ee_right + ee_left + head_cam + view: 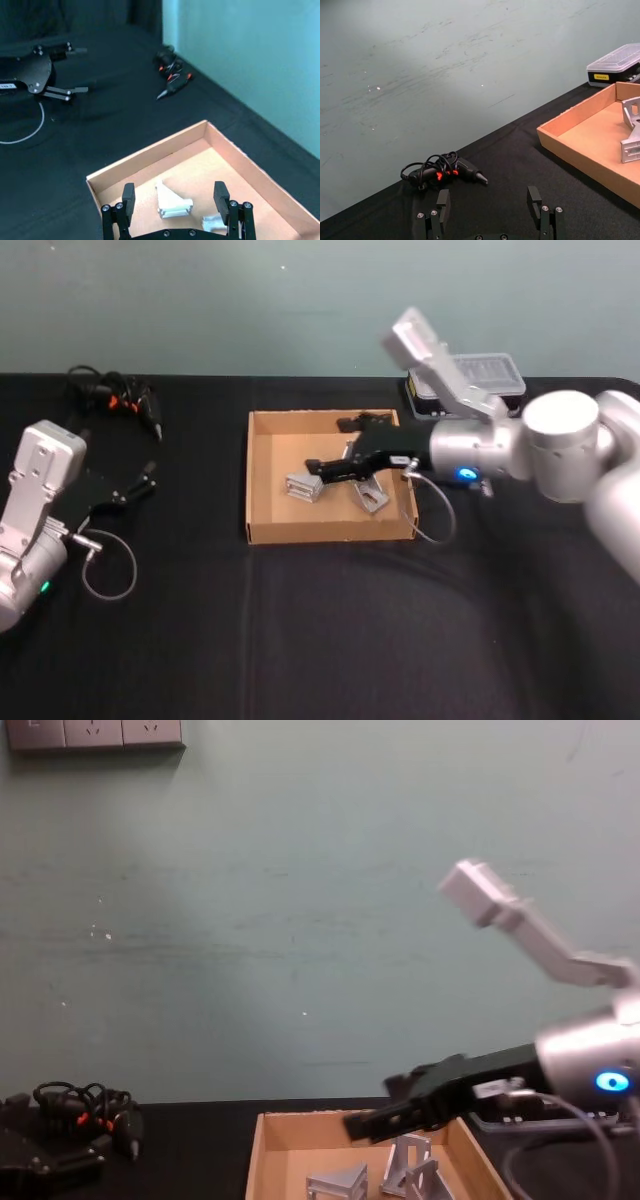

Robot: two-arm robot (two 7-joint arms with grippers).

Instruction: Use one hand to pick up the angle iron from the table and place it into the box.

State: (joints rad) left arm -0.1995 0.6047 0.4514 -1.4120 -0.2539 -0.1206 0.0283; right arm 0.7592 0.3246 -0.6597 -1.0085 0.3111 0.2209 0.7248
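**Placement looks done; right arm over box**

Table [320, 640]: black, bare of brackets as far as seen. Box [262, 480]: two angle irons on its floor, one [303, 487] left, one [370, 494] right. Right gripper [174, 200] above them, fingers spread, holding nothing. Left gripper [490, 202] idle at table's left, open, empty. Remaining, I judge: withdrawing the arm.

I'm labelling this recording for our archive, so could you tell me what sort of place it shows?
Probably a robot lab or test bench: a table draped in black before a bare teal wall, a cardboard box holding metal angle brackets, and a corded tool with a clear-lidded organizer case at the back.
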